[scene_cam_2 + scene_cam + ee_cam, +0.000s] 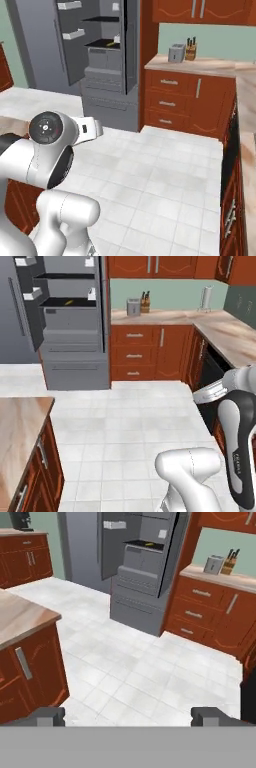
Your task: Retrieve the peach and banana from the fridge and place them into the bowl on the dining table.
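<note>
Fridge (75, 351) doors stand open for retrieval; the banana (68, 302) lies on an inside shelf. Well short of the fridge, the tool (128, 716) waits, jaws apart and empty, for the approach.

fridge (75, 346) open — dark shelf (70, 305) inside carries the banana (69, 302), lying flat near its middle. white tile floor (130, 426) bears the fridge and the red-brown base cabinets (150, 353). beige counter (165, 317) along the back wall holds a toaster (133, 306), a knife block (145, 303) just beside it, and a paper towel stand (206, 298) well apart.
</note>
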Controlling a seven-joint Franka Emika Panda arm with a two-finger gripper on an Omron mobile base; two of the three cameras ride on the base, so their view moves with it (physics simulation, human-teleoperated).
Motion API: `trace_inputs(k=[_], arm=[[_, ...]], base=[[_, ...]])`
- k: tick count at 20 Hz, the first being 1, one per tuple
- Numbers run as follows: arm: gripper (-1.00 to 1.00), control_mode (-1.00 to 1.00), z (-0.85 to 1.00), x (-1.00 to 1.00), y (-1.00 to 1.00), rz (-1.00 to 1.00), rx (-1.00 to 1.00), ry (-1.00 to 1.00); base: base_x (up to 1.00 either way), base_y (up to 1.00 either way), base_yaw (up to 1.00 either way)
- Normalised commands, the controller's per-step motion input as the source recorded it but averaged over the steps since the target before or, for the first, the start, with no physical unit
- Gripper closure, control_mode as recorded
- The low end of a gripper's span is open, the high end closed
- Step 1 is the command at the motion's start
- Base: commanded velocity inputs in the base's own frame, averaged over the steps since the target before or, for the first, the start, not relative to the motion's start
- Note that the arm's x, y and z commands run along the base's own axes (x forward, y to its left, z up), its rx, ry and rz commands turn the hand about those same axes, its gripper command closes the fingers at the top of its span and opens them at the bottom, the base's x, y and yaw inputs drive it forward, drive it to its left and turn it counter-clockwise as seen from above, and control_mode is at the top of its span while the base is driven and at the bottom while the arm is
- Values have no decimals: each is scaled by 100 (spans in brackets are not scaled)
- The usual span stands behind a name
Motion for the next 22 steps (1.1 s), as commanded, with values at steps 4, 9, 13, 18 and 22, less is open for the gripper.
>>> trace_inputs(k=[4, 9, 13, 18, 22], arm=[[-100, 100, 0, 0, 0, 0, 0, 0], [-100, 100, 0, 0, 0, 0, 0, 0], [-100, 100, 0, 0, 0, 0, 0, 0], [-100, 100, 0, 0, 0, 0, 0, 0], [-100, 100, 0, 0, 0, 0, 0, 0]], base=[[100, 32, 23], [100, 0, 32], [100, -8, 28], [100, 0, 34], [100, 8, 30]])
